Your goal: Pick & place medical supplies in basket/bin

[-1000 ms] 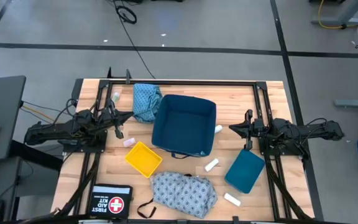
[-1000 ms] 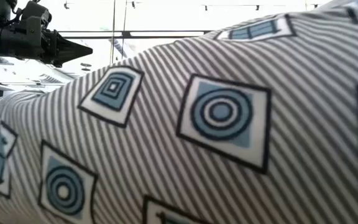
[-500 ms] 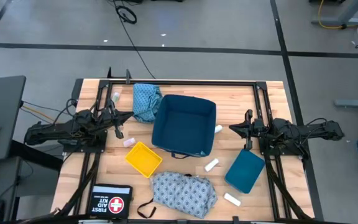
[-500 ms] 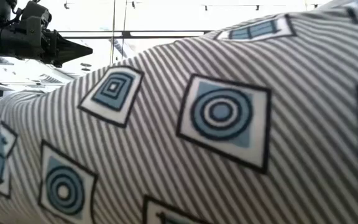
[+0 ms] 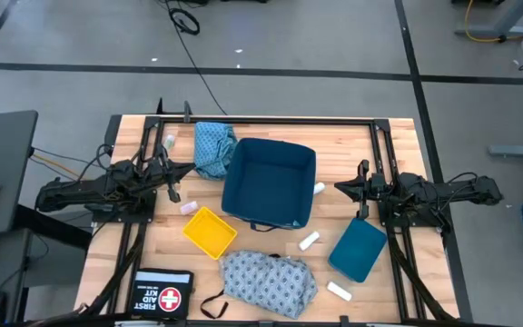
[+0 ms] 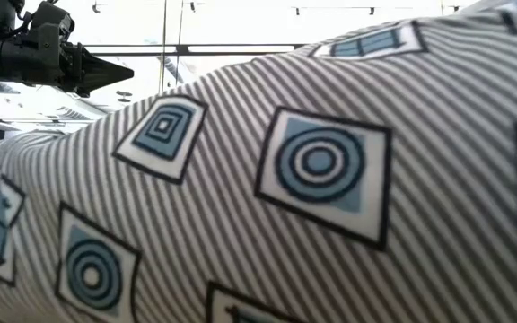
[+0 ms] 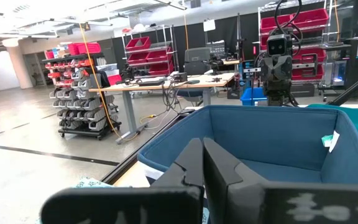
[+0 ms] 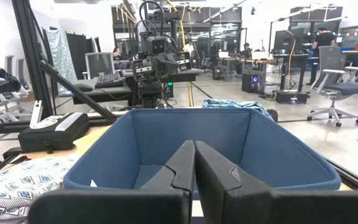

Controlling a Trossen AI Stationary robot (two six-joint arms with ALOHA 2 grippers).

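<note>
The navy fabric bin stands mid-table between both arms. A teal-blue cloth lies bunched against its far-left corner. The grey-blue patterned cloth with a dark strap rests near the table's near edge and fills the low view. White rolls lie by the bin's right wall, in front of the bin, near the teal lid and near the left gripper. A pale packet lies beside the yellow tray. My left gripper hovers shut left of the bin. My right gripper hovers shut on its right.
A yellow tray sits near the bin's near-left corner, and a teal lid lies at its near right. A black first aid kit rests at the near-left edge. A small white item lies far left. Black rails frame the table.
</note>
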